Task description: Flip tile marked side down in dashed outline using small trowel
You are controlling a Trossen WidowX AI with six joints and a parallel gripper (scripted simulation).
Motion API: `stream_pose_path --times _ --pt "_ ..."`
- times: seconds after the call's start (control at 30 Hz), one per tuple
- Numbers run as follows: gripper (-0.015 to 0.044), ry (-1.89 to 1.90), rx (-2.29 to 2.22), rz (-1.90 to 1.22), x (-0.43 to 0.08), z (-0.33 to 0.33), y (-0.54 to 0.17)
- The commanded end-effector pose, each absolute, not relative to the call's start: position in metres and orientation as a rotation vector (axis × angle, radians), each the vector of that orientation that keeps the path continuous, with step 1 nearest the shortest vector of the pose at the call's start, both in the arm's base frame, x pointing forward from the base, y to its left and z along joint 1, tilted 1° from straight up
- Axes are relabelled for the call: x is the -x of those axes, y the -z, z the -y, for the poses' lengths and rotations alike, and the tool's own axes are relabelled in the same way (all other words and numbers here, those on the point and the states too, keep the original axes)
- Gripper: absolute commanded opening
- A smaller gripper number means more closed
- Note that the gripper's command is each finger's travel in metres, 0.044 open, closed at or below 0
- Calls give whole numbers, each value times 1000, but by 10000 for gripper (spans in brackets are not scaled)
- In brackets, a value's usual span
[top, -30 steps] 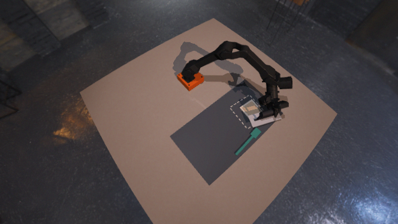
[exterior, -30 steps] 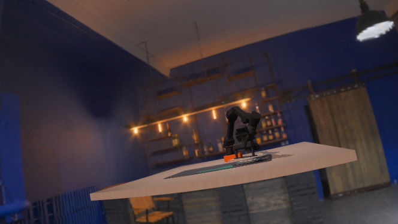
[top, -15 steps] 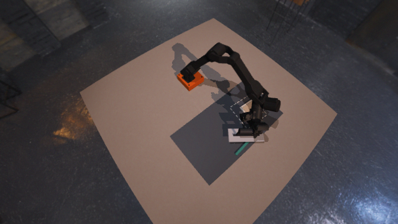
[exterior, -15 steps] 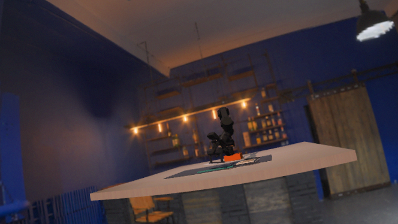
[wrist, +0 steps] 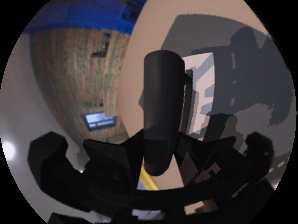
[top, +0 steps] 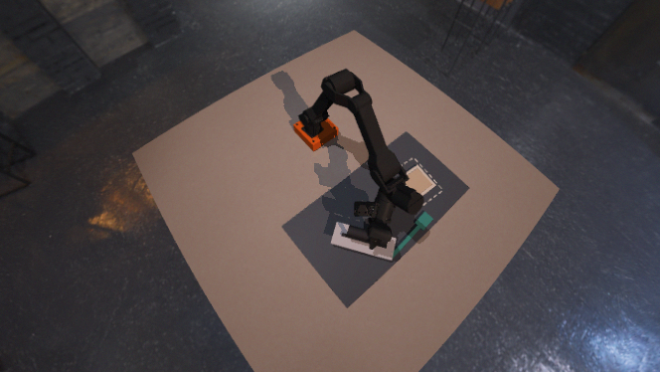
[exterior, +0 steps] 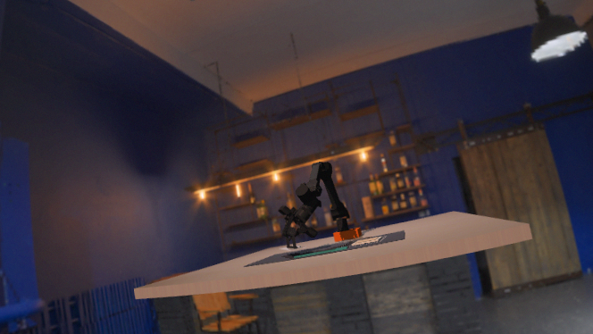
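Observation:
My gripper (top: 379, 241) (wrist: 157, 129) is shut on the trowel's thick black handle (top: 356, 233) (wrist: 162, 100). The trowel's long pale blade (top: 343, 242) (wrist: 204, 92) is over the left half of the dark mat (top: 345, 288) (exterior: 393, 237); its exact height is unclear. The tile (top: 420, 181) (exterior: 368, 241), tan with a pale border, lies flat on the mat's right part, away from the trowel. What shows of it is inside the dashed outline (top: 440, 189), close to its right corner. The arm hides its left side. I cannot tell from its face which side is marked.
A teal flat-headed tool (top: 424, 220) (exterior: 321, 253) lies along the mat's near edge, its thin handle running to the trowel blade's right end. The orange arm base (top: 315, 141) (exterior: 347, 235) stands beyond the mat on the tan table (top: 224, 174) (exterior: 482, 228). My upper arm passes beside the tile.

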State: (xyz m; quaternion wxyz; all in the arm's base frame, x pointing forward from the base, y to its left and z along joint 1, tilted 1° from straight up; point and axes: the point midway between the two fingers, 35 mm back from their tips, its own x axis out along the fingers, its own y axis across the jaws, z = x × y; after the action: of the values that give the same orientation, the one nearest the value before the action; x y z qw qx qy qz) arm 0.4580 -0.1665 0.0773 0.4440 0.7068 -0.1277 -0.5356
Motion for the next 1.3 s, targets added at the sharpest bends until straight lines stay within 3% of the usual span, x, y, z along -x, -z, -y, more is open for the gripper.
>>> stream_pose_path --times 0.0,0.23,1.27 --pt "0 1357 -1759 381 -438 195 -82" --pt "0 1432 -1758 475 -399 238 -78" --pt "0 1432 -1758 475 -402 237 -42"
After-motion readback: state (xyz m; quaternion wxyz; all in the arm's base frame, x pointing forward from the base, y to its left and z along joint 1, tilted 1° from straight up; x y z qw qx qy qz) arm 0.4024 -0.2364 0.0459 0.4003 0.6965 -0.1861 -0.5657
